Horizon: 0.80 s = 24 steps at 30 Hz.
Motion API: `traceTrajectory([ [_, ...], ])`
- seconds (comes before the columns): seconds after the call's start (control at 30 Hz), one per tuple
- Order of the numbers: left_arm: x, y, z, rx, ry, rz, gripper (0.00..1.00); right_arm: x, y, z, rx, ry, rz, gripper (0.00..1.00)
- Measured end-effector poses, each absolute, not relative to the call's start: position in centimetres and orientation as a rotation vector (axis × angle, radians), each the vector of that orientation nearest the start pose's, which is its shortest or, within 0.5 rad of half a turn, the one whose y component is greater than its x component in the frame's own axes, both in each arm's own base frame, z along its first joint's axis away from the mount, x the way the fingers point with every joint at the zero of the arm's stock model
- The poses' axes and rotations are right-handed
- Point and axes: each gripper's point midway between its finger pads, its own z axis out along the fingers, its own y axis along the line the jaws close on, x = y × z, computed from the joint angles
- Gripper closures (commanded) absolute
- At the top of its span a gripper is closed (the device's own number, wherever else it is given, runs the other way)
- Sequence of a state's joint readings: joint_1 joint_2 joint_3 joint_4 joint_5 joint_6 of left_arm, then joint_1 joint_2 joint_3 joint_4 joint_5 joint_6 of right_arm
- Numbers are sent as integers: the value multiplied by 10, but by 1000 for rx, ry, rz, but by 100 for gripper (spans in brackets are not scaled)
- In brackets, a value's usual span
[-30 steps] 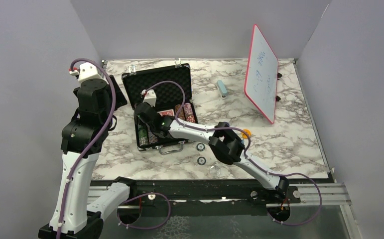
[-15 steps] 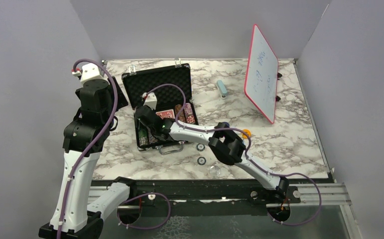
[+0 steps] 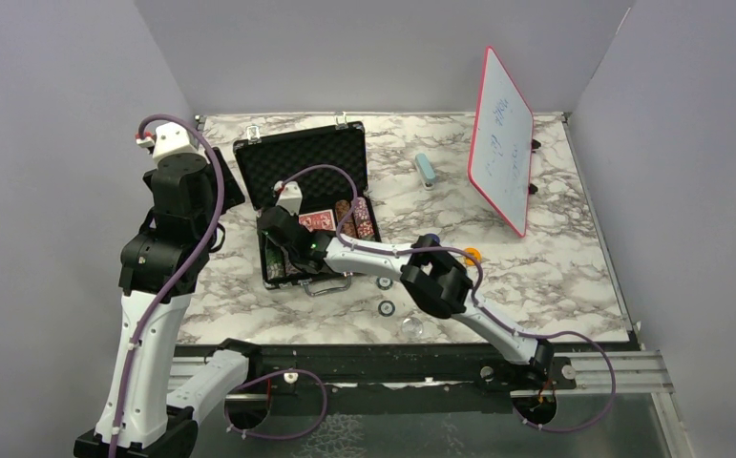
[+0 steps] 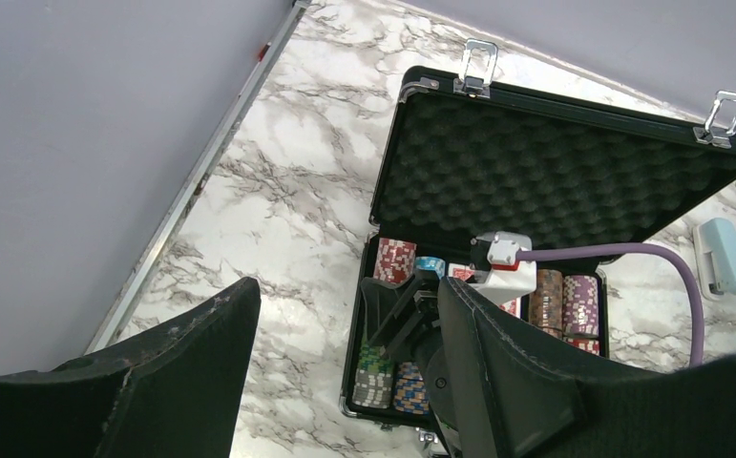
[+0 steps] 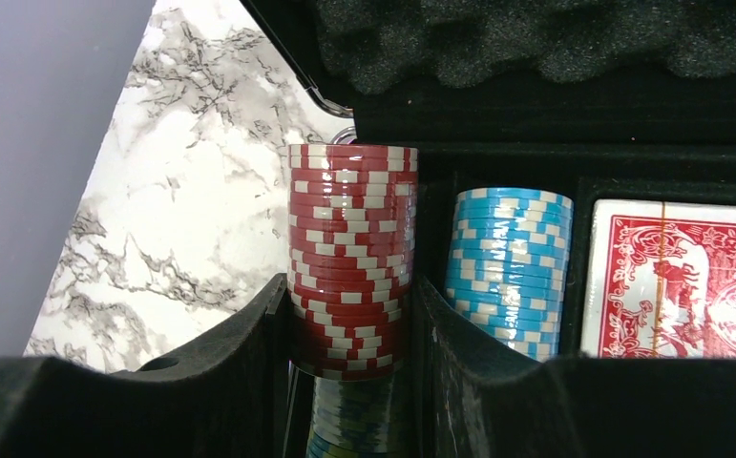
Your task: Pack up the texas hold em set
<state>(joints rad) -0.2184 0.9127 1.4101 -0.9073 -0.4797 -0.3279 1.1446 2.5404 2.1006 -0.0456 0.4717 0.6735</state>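
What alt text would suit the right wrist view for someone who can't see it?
Two black right fingers press against both sides of a red chip stack in the open briefcase. A light blue chip stack sits next to it, then a red card deck, with the foam lid behind.

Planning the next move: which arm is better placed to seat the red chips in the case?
Right: right fingers grip the red chips inside the case; left fingers hover above, empty.

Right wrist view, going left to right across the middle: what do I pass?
In order: marble table → red chip stack → light blue chip stack → red card deck.
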Motion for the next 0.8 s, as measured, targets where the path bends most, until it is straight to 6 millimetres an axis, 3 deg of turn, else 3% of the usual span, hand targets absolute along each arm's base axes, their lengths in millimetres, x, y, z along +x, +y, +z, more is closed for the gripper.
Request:
traceTrajectory([
  [0.13,255,14,362,-410,1891,112,29,335,596,73,-165,2060,661,53],
  [0.23,255,14,362,-410,1891,112,29,335,594,74,-148,2062,655,45],
  [0.47,255,14,362,-409,1891,112,29,327,592,80,-157,2071,636,37],
  [0.8,255,12,361,-399,1895,103,26,323,584,100,-162,2074,623,36],
])
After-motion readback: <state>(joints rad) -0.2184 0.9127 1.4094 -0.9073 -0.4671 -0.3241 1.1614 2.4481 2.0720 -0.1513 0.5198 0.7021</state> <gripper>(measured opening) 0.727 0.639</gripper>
